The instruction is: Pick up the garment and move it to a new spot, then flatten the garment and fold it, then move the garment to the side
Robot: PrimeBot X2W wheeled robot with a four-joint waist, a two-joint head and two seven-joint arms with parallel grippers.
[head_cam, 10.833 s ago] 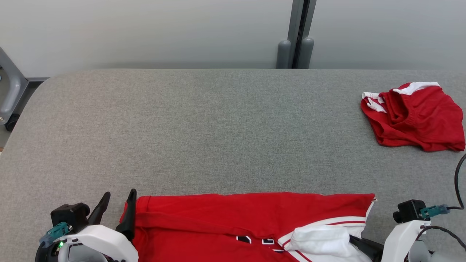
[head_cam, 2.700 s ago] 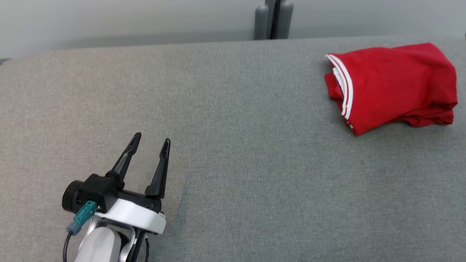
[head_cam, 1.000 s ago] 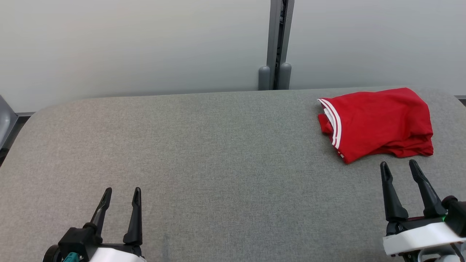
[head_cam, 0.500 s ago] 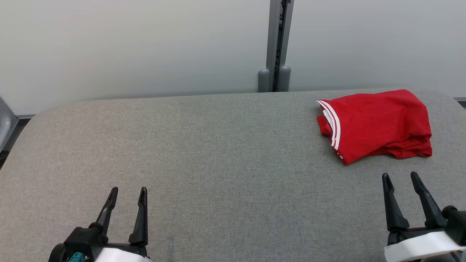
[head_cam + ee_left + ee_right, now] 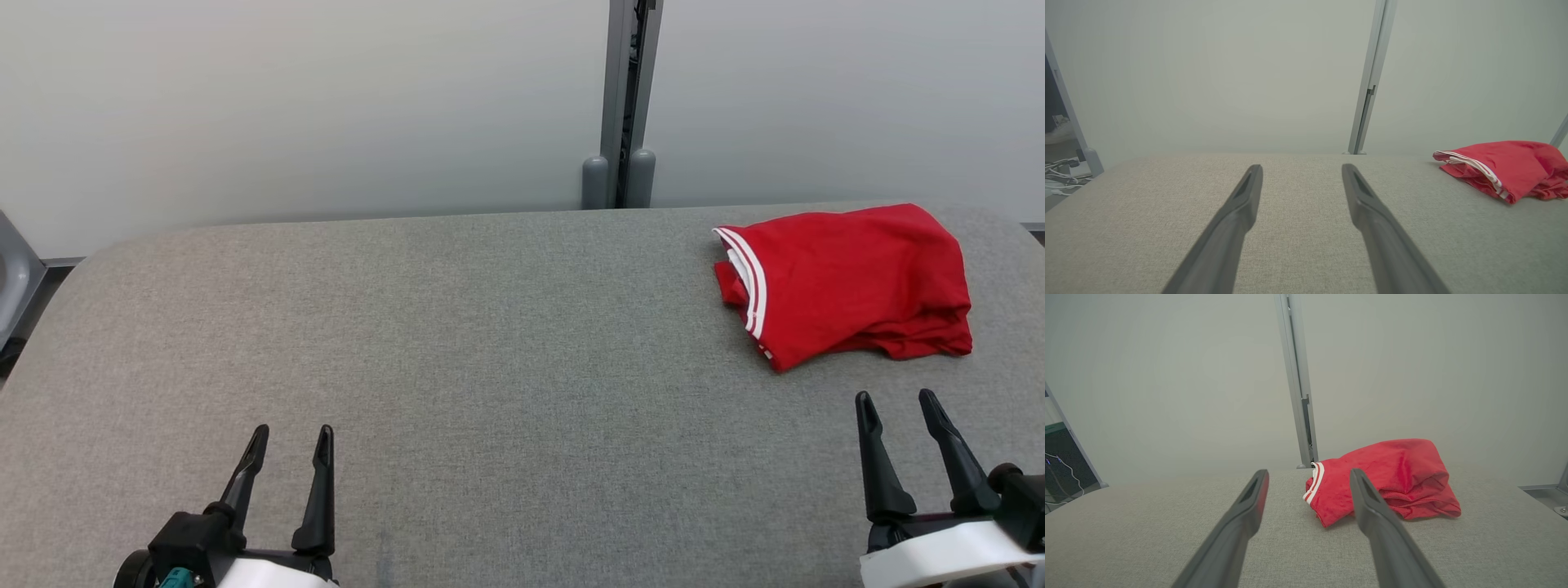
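The garment (image 5: 849,282) is red with white stripes along one edge, folded into a compact bundle at the far right of the grey table (image 5: 490,343). It also lies at the right in the left wrist view (image 5: 1506,167) and just beyond my right fingers in the right wrist view (image 5: 1388,479). My right gripper (image 5: 898,404) hovers open a little nearer than the garment, apart from it. At the lower left my left gripper (image 5: 292,437) is open and empty, far from the garment.
A pale wall with a grey vertical post (image 5: 624,98) runs behind the table. The table's rounded far-left corner (image 5: 90,257) borders a grey frame and floor. Cables lie on the floor at the left (image 5: 1061,171).
Both grippers have kept almost still over the last second and stayed open. The garment has stayed in place at the far right.
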